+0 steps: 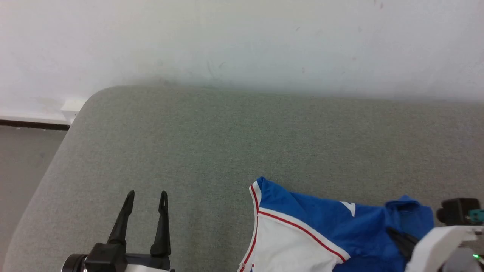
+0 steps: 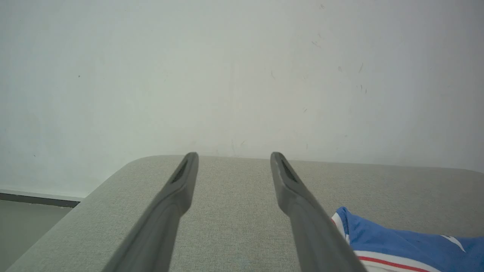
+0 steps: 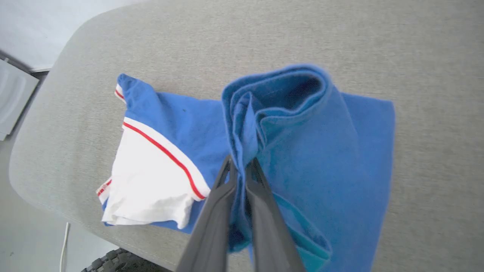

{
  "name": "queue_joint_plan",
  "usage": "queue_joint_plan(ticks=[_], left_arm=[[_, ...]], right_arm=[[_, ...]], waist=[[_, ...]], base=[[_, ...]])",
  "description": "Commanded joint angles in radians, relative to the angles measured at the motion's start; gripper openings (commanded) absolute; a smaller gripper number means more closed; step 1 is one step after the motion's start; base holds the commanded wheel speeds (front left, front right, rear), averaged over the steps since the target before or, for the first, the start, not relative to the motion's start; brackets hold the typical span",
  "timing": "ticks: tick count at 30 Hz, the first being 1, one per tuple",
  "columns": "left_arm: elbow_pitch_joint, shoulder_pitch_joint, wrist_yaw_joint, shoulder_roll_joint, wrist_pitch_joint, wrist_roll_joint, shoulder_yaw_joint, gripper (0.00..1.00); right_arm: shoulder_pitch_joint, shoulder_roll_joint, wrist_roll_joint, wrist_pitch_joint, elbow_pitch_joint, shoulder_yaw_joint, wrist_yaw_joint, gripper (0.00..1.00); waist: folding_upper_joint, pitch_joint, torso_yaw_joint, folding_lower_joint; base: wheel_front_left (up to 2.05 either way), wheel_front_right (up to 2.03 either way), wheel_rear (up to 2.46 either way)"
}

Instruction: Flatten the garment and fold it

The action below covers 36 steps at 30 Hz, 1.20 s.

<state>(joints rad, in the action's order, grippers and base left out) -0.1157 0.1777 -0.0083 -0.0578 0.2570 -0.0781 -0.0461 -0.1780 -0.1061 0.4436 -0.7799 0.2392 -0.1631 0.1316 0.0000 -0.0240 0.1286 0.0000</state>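
The garment [image 1: 321, 223], a bright blue T-shirt with a white sleeve and thin red trim, lies bunched at the near right of the grey cushioned surface [image 1: 211, 143]. In the right wrist view my right gripper [image 3: 240, 166] is shut on a raised blue fold of the garment [image 3: 302, 151], lifting it into a loop above the rest. Its dark fingers [image 1: 402, 238] also show at the lower right of the head view. My left gripper [image 1: 145, 198] stands open over bare cushion, left of the shirt, with nothing between its fingers [image 2: 177, 189]. The garment's [image 2: 397, 241] sleeve corner lies just right of them.
A pale wall [image 1: 242, 41] rises behind the cushion. The cushion's rounded left corner [image 1: 87, 102] drops to a grey floor [image 1: 22, 162] with a dark skirting strip. A wheel and a white cable [image 3: 64, 245] show below the cushion's near edge.
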Motion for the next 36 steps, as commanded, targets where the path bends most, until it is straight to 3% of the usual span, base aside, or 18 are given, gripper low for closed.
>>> queue_joint_plan(ticks=[1, 8, 22, 23, 24, 25, 32, 36], left_arm=[[-0.001, -0.003, -0.007, 0.004, 0.005, -0.005, 0.003, 1.0], [0.01, -0.025, -0.018, 0.006, 0.005, 0.001, -0.004, 1.0], [0.023, -0.062, -0.031, 0.007, 0.005, 0.009, -0.021, 1.0], [0.026, -0.063, -0.031, 0.007, 0.005, 0.008, -0.023, 1.0], [0.029, -0.065, -0.031, 0.007, 0.005, 0.008, -0.025, 1.0], [0.031, -0.066, -0.032, 0.007, 0.005, 0.007, -0.026, 1.0], [0.04, -0.065, -0.031, 0.007, 0.005, 0.006, -0.01, 1.0], [0.043, -0.065, -0.037, 0.007, 0.005, 0.007, -0.002, 1.0]], right_arm=[[0.015, 0.018, 0.019, -0.005, 0.011, 0.023, -0.001, 0.0], [0.091, 0.055, 0.096, 0.034, -0.059, 0.165, -0.001, 0.0], [0.266, 0.056, 0.107, 0.211, -0.419, 0.39, -0.001, 0.0], [0.277, 0.056, 0.102, 0.228, -0.446, 0.396, -0.001, 0.08], [0.287, 0.056, 0.1, 0.246, -0.469, 0.404, -0.001, 0.92], [0.296, 0.056, 0.105, 0.263, -0.487, 0.415, -0.001, 1.0], [0.336, 0.056, 0.208, 0.317, -0.497, 0.546, -0.001, 1.0], [0.379, 0.052, 0.16, 0.364, -0.481, 0.536, -0.001, 1.0]], waist=[[0.0, 0.009, 0.015, 0.0], [0.0, 0.02, 0.066, 0.0], [0.0, 0.06, 0.15, 0.0], [0.0, 0.061, 0.153, 0.0], [0.0, 0.062, 0.155, 0.0], [0.0, 0.063, 0.157, 0.0], [0.0, 0.05, 0.137, 0.0], [0.0, 0.032, 0.107, 0.0]], base=[[0.0, 0.0, 0.0], [0.0, 0.0, 0.0], [0.0, 0.0, 0.0], [0.0, 0.0, 0.0], [0.0, 0.0, 0.0], [0.0, 0.0, 0.0], [0.0, 0.0, 0.0], [0.0, 0.0, 0.0]])
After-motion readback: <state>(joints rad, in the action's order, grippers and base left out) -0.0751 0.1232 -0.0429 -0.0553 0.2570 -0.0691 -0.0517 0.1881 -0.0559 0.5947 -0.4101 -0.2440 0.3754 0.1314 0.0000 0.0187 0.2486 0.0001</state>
